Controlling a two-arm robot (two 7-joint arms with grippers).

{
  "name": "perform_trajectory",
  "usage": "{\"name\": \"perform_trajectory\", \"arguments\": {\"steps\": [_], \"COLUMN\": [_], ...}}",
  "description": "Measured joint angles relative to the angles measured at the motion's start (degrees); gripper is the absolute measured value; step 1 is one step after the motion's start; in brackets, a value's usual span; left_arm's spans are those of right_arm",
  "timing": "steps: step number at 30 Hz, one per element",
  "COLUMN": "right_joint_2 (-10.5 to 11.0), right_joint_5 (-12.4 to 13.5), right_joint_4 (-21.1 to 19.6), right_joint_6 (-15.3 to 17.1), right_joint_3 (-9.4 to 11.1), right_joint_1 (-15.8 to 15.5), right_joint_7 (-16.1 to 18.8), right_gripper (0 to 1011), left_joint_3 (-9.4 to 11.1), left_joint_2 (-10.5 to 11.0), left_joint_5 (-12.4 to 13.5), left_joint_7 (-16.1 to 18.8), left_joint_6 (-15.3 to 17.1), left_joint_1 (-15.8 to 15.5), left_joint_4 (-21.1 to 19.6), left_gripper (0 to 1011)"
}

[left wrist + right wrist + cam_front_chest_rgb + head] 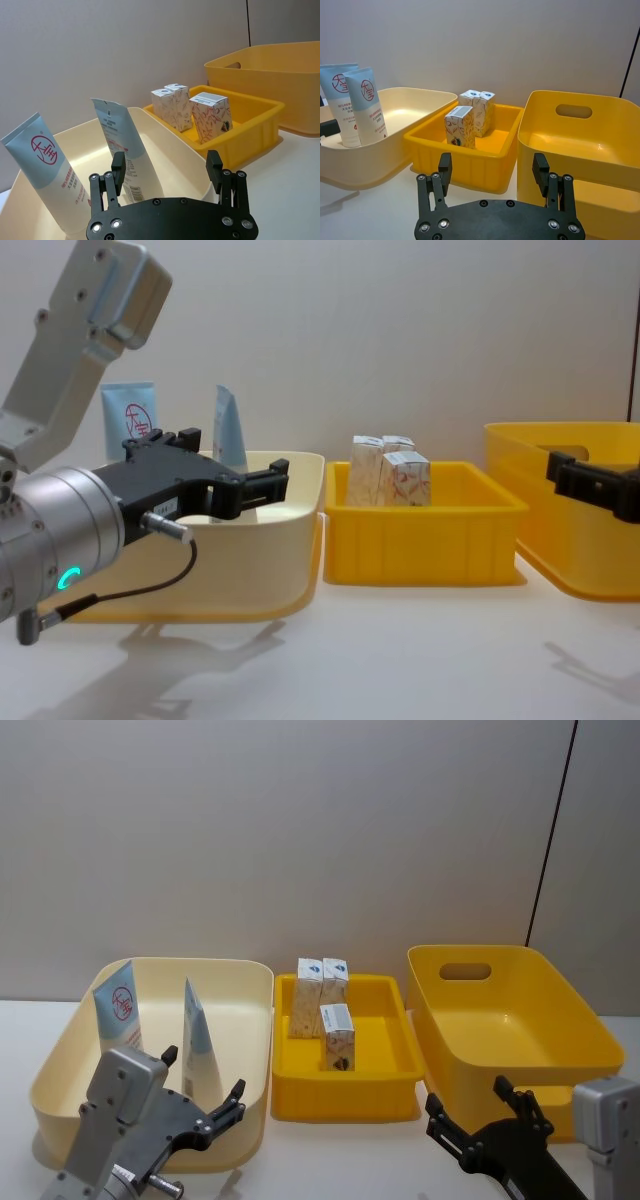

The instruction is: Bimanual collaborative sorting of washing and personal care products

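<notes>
Two tall white squeeze tubes (118,1010) stood in the cream plastic bin (200,963) at left and three small cream cartons (337,1032) in the shallow yellow tray (345,1082) mid-frame, so they seemed already grouped. The left gripper (205,1075) and right gripper (466,1095), in the lower corners, gaped empty.

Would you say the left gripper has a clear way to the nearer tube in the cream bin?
Probably yes: the left gripper is open at the near rim of the cream bin, and the tube stands ahead with nothing between.
</notes>
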Motion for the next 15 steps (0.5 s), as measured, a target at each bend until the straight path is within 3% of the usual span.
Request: {"name": "perform_trajectory", "arguments": {"steps": [15], "right_joint_2": [0.00], "right_joint_5": [0.00], "right_joint_4": [0.00], "right_joint_6": [0.00], "right_joint_3": [0.00], "right_joint_1": [0.00], "right_joint_7": [0.00], "right_gripper": [1001], "left_joint_3": [0.00], "left_joint_2": [0.00], "left_joint_5": [0.00], "left_joint_7": [0.00], "left_joint_6": [0.00], "left_joint_1": [0.00], "left_joint_4": [0.00], "left_gripper": [1002]}}
